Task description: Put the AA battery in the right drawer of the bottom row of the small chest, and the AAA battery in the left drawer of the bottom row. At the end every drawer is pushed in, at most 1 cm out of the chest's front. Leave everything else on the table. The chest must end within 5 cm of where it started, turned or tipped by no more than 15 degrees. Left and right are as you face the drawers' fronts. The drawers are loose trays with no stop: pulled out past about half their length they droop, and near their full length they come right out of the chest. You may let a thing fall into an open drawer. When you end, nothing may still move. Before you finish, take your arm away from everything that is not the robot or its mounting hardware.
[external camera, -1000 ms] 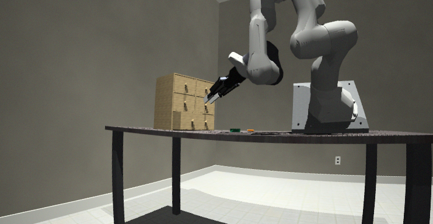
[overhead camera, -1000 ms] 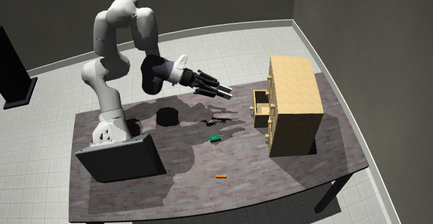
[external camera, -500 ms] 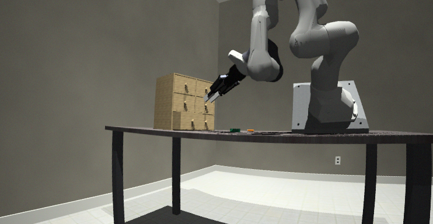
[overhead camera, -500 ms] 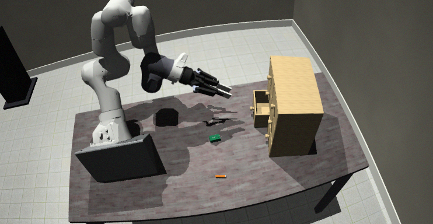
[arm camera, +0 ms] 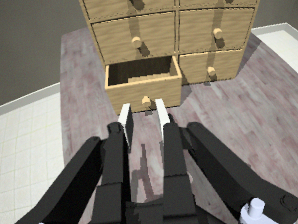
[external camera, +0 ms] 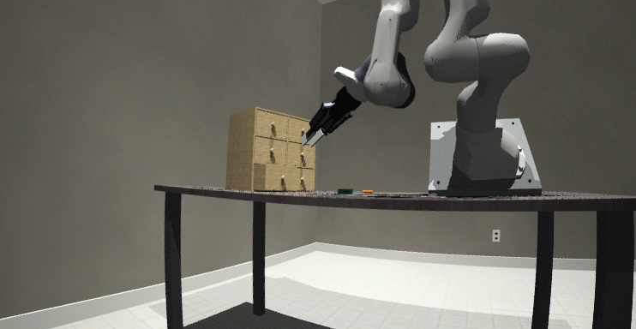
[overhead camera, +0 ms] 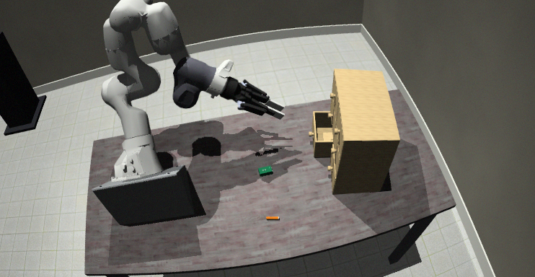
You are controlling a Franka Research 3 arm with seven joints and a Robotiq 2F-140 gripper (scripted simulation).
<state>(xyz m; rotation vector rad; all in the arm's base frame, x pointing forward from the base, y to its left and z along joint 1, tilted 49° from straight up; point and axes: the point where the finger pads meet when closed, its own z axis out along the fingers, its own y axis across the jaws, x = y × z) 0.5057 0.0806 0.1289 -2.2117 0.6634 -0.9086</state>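
The wooden chest [overhead camera: 363, 102] [external camera: 240, 148] [arm camera: 112, 42] stands upright, with two columns of three drawers. The bottom left drawer [overhead camera: 322, 151] [arm camera: 125, 96] is pulled part way out; no battery shows in the visible part of its inside. The bottom right drawer [arm camera: 192, 68] looks pushed in. An orange stick-shaped battery [overhead camera: 272, 218] [external camera: 367, 191] lies on the table; its size class I cannot tell. No second battery can be made out. My gripper [overhead camera: 281, 112] [external camera: 308, 142] [arm camera: 144, 111] is slightly open and empty, above and in front of the open drawer, fingertips clear of its knob.
A small green block [overhead camera: 265, 170] [external camera: 345, 191] lies on the table [overhead camera: 239, 237] between the arm's base and the chest. Knobs stick out from the drawer fronts. The arm's base plate [overhead camera: 149, 203] stands at the other end of the table.
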